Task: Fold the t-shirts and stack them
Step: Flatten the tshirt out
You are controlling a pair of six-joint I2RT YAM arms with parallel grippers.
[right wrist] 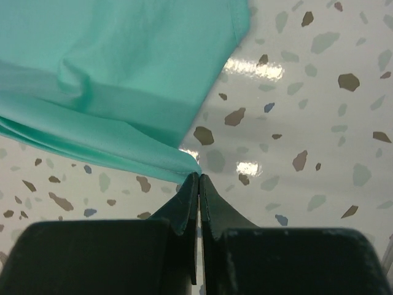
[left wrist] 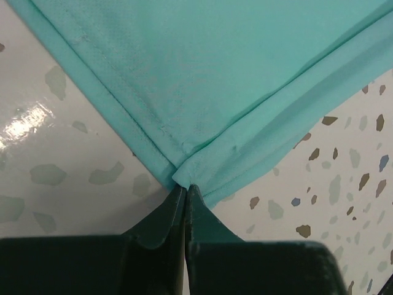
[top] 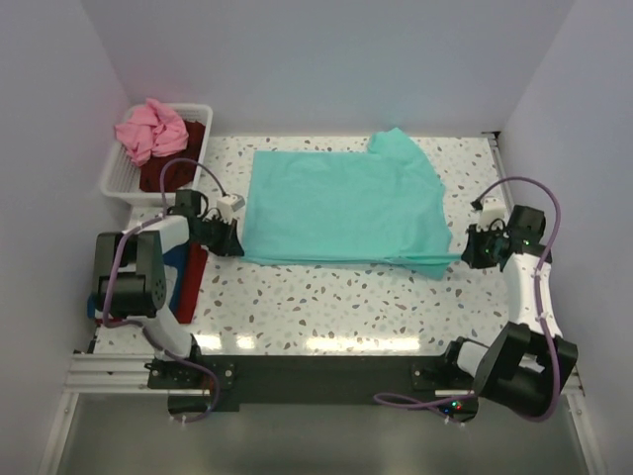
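Teal t-shirt (top: 341,203) lies flat on the speckled table (top: 326,307), centre of the top view. It is spread out, with its layered edge along the bottom and one sleeve poking out at upper right.

We see the left gripper (top: 235,247) at the shirt's lower-left corner, jaws pressed together and pinching that corner. In the left wrist view the hems converge straight into its tips.

Right gripper (top: 465,253) is at the lower-right corner, jaws likewise closed on the pointed cloth end. Only the very tip of the cloth reaches the fingers in the right wrist view.

White basket (top: 111,178) sits at upper left and holds a bunched pink t-shirt (top: 148,129) on top of a maroon t-shirt (top: 193,134).

Red t-shirt (top: 195,282) lies at the left table edge beside the left arm, partly hidden.
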